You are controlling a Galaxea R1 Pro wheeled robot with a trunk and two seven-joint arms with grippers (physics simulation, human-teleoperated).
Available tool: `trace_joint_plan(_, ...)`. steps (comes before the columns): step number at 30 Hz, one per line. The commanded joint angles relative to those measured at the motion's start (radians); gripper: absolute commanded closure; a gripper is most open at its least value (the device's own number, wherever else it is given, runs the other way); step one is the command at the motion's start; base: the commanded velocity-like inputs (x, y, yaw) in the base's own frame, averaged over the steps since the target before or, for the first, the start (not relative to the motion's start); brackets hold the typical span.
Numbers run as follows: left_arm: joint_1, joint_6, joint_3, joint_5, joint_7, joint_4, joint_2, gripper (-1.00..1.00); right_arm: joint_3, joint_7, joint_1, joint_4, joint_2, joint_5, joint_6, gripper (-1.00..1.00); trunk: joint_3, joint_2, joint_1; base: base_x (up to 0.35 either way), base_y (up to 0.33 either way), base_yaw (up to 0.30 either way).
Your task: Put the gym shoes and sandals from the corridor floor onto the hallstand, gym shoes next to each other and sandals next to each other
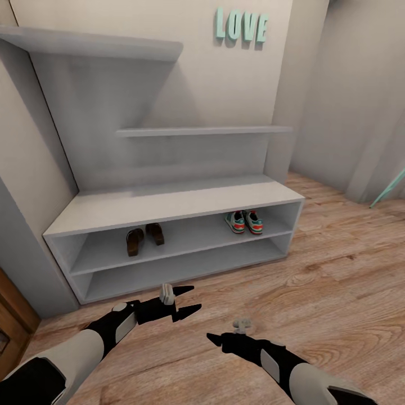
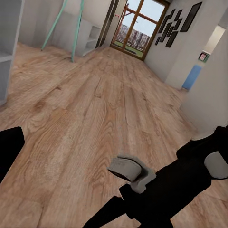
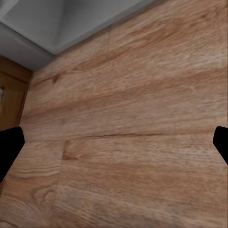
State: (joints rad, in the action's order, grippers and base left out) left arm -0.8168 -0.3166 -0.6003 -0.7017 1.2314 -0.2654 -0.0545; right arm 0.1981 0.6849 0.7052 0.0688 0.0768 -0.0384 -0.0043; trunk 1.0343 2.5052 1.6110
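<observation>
Four shoes sat on the hallstand's (image 1: pixel 169 205) upper shelf.
I saw sandals (image 1: pixel 144 238) toward its left end, gym shoes (image 1: pixel 244 221) toward its right; they looked light, easy by the heel. My left gripper (image 1: pixel 188 300) and right gripper (image 1: pixel 216 340) hung open, empty.

1. My black right gripper (image 1: pixel 216 339) is showing just one pointed fingertip in the head view; its mate is staying hidden behind it.
2. The pale-grey hallstand's (image 1: pixel 169 205) top shelf is running off the frame's left edge.
3. A mint-green slanted pole (image 1: pixel 388 192) is getting cut by the right edge.
</observation>
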Motion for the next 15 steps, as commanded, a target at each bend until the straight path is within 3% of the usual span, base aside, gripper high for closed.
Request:
trace_joint_plan(1,-0.001,-0.006,-0.008,-0.009,0.0,0.0,-0.001,-1.0,0.006,0.01,0.0,-0.001,0.001,0.0,0.0,-1.0,0.001,0.0,0.0,0.0,0.0,0.0)
trace_joint_plan(15,-0.001,-0.006,-0.007,-0.009,0.0,0.0,-0.001,-1.0,0.004,0.021,-0.008,-0.013,0.0,0.001,-0.002,-1.0,0.001,0.0,0.0,0.0,0.0,0.0)
